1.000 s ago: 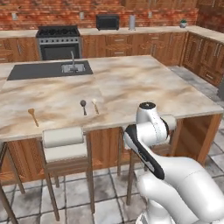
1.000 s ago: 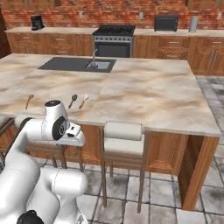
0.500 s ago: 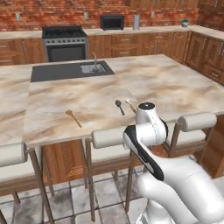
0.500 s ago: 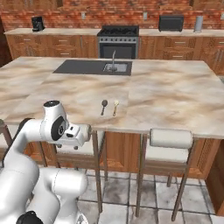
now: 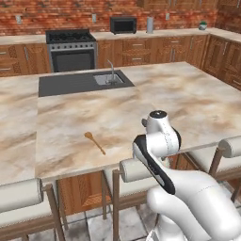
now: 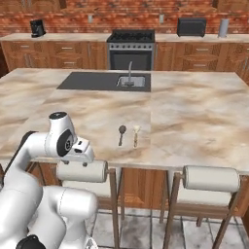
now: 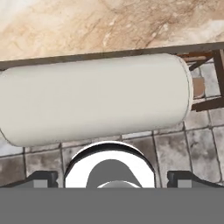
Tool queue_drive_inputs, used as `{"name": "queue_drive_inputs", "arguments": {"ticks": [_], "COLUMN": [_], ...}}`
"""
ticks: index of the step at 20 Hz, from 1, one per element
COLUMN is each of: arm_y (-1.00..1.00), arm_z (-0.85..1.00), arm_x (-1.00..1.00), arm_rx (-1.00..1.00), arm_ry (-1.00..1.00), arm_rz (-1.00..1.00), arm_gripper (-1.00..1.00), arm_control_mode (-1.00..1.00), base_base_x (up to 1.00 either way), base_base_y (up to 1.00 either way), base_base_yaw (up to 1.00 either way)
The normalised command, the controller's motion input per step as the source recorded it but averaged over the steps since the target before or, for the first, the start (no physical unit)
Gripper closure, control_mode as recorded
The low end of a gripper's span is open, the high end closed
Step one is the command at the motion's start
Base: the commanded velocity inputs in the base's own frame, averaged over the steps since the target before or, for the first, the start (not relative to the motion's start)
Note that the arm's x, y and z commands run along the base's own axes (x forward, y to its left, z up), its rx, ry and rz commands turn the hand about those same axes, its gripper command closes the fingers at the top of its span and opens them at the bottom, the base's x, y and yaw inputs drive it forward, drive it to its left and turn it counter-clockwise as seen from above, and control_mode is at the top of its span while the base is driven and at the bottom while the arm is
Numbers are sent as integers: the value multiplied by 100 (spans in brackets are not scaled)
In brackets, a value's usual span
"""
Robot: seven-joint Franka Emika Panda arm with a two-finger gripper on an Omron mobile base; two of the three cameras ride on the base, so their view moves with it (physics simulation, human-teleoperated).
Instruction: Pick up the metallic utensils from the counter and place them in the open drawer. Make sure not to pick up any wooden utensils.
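Base rolled sideways, so the view shifted. Metal spoon (image 6: 121,134) looks light, stiff, slippery; grab mid-handle. Gripper (image 7: 112,177) jaws wide open, empty.

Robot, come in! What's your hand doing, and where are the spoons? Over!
Hand open, empty, looking down at a stool cushion. Grey metal spoon on the counter, beside the pale spoon. Wooden spoon apart. Stools along the counter edge.
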Motion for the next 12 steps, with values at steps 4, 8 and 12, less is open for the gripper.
{"name": "queue_drive_inputs", "arguments": {"ticks": [4,8,12], "arm_y": [0,0,0], "arm_z": [0,0,0], "arm_x": [0,0,0], "arm_rx": [0,0,0], "arm_ry": [0,0,0], "arm_rz": [0,0,0], "arm_gripper": [-100,-100,-100], "arm_control_mode": [100,100,100], "base_base_x": [46,10,10], "base_base_y": [-39,-38,-22], "base_base_yaw": [0,0,0]}}
